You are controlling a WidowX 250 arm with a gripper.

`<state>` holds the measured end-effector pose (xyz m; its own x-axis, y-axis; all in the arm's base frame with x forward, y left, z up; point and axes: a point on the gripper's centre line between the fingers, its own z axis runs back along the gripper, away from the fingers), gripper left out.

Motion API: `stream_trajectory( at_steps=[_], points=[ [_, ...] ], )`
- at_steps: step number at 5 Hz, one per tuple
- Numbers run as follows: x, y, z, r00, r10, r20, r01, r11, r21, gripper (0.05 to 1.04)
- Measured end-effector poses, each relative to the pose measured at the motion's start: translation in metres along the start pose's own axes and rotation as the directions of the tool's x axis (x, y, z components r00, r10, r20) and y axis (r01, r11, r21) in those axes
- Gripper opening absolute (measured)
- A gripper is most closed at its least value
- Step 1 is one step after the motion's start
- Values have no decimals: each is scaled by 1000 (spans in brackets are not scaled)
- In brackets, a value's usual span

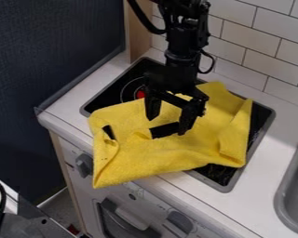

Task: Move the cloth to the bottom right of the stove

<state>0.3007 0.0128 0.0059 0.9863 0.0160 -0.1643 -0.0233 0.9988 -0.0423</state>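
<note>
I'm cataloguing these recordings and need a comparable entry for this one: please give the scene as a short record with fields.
cloth: yellow, rumpled, spread over much of the stove, its front-left part hanging past the counter's front edge
cloth centred on target: no, it spreads well beyond the stove's bottom left
gripper: over the middle of the cloth, fingers apart, pointing down
stove: black top, red spot beside the cloth
sink: grey, at the right edge
wall: pale tiles
</note>
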Motion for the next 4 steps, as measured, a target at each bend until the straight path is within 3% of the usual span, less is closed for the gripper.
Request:
stream_trajectory(
  at_steps=[3, 4],
  points=[
    [5, 8, -24, 1000, -1, -11, 1, 1000, -29, 969],
    [8, 9, -30, 1000, 14, -11, -14, 999, -34, 878]
  ],
)
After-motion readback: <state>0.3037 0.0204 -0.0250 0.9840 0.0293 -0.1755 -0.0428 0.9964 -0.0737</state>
